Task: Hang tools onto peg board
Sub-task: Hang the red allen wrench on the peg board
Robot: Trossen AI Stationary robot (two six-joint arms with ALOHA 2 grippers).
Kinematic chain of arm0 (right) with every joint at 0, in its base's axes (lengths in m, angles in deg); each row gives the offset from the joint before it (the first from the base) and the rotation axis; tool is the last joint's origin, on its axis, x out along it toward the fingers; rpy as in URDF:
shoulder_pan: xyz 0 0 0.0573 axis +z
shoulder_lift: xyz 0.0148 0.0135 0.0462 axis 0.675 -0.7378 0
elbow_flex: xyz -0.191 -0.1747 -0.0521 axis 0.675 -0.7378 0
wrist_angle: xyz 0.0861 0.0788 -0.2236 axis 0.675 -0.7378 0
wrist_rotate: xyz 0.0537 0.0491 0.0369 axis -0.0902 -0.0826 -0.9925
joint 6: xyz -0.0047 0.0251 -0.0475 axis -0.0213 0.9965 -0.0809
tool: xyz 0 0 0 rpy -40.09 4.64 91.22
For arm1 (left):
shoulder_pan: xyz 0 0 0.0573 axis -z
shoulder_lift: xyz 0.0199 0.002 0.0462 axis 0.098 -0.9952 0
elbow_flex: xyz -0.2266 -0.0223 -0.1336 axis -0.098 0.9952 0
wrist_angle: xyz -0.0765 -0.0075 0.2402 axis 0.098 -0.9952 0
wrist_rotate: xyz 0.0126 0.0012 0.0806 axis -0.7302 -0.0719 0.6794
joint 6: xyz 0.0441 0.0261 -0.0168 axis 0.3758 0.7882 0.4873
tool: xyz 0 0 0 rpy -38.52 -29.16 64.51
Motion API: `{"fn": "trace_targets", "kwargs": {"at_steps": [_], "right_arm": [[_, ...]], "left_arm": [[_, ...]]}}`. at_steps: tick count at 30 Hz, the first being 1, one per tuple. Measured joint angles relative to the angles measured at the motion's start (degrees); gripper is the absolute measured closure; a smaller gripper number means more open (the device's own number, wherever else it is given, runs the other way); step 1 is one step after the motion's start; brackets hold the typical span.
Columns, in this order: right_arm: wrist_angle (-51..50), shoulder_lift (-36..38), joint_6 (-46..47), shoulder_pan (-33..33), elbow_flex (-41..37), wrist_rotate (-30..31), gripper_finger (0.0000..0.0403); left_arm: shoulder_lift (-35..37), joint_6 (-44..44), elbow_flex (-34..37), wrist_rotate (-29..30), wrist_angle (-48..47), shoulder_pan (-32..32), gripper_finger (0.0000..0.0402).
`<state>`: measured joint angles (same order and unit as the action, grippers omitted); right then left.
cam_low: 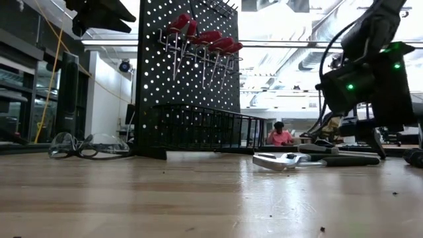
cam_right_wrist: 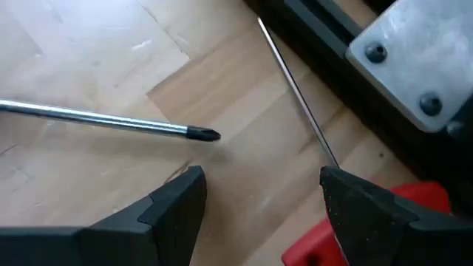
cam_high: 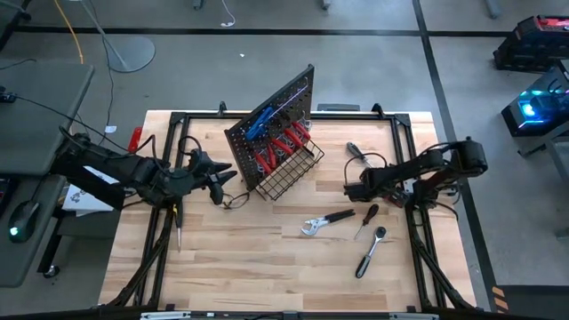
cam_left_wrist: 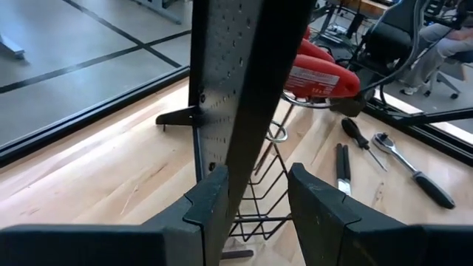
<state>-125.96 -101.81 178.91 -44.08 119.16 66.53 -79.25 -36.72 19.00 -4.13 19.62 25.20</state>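
Black perforated metal peg board stands at table's 12 o'clock, angled, wire basket at its foot. Hung so far: several red-handled screwdrivers and a blue-handled T-key.

Left gripper at 9 o'clock, fingers part open, empty, clear of the board.

Right gripper at 3 o'clock, fingers apart, empty, low over a red handle and thin shafts.

Still on table, 4-5 o'clock: silver adjustable wrench w/ black handle, black-handled screwdriver, chrome ratchet. Another screwdriver near 2 o'clock.

Est. roughly half done, approx four or five tools left
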Motion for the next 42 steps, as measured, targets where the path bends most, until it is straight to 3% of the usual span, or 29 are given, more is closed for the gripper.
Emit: {"fn": "trace_targets", "kwargs": {"at_steps": [6, 19, 21, 27, 29, 33, 39, 42], "right_arm": [[-0.4, 1.0, -2.0, 2.2, 2.2, 0.5, 0.0142], [24.6, 0.9, -12.7, 8.5, 12.5, 0.9, 0.0142], [19.4, 1.1, -13.3, 9.0, 15.2, 3.5, 0.0142], [-9.0, 1.2, -13.0, 7.5, 21.3, 7.5, 0.0142], [-15.1, 1.2, -13.6, 6.4, 20.8, 7.5, 0.0142], [-17.0, 1.2, -13.5, 4.0, 16.3, 4.3, 0.0142], [-2.5, 1.2, -12.7, 1.6, 5.6, -2.6, 0.0142], [2.7, 2.2, -13.9, 1.6, 1.4, -2.9, 0.0142]], "left_arm": [[0.0, 0.0, 0.0, -1.7, 0.0, -0.5, 0.0277], [-0.2, 0.6, 0.0, -1.8, 0.0, -0.5, 0.0277], [-0.1, 0.5, 0.0, -1.9, 0.1, -0.5, 0.0277], [-0.1, -0.2, 0.0, -2.1, 0.3, -0.5, 0.0277], [-0.1, -0.8, 0.0, -2.1, 0.4, -0.5, 0.0277], [-0.2, -0.9, 0.0, -2.1, 0.4, -0.5, 0.0277], [-0.2, -0.9, 0.0, -2.1, 0.4, -0.5, 0.0277], [-0.1, -1.0, 0.0, -2.1, 0.4, -0.5, 0.0277]]}}
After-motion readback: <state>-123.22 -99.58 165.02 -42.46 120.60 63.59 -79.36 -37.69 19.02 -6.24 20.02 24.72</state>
